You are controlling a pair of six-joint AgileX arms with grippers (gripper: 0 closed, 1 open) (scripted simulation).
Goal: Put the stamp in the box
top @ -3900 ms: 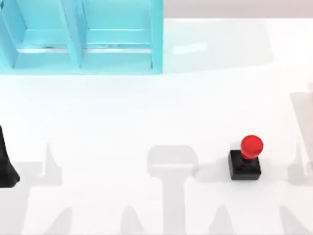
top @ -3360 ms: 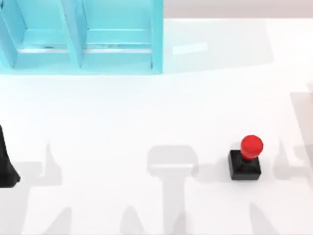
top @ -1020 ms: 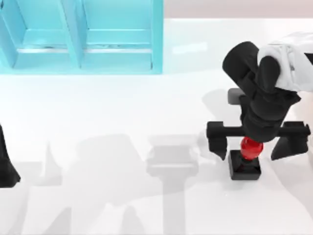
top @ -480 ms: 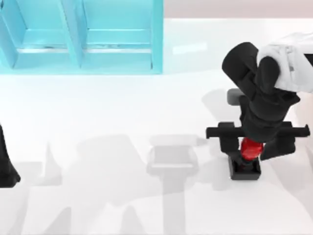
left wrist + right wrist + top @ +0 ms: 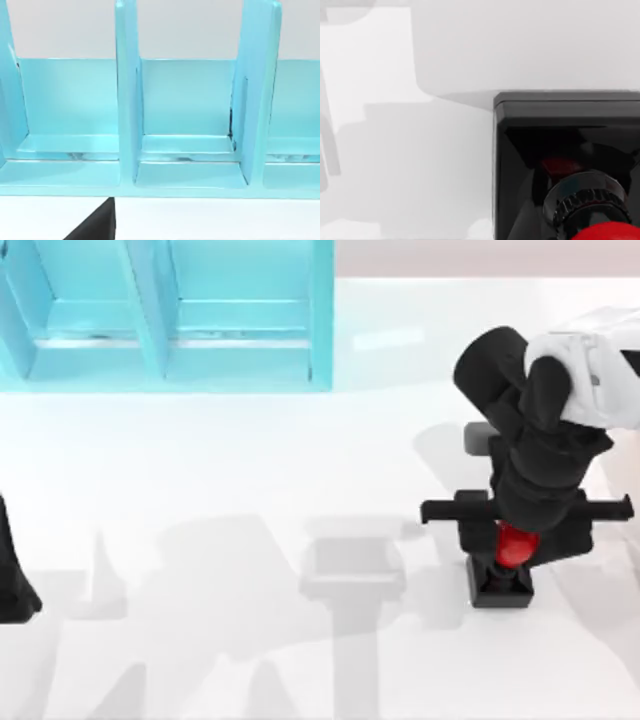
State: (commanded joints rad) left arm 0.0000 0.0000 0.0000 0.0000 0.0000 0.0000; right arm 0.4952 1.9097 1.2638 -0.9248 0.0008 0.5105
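while no writing shows, right gripper (image 5: 515, 543) jaws close around the stamp (image 5: 500, 575) knob

Stamp (image 5: 503, 570): glossy black square base, bright red round knob, black ribbed collar beneath it in the right wrist view. Box (image 5: 165, 315), far left: plain light turquoise throughout, dividers the same. Table (image 5: 250, 470) white with grey shadows; right gripper (image 5: 515, 538) black, arm casing white.
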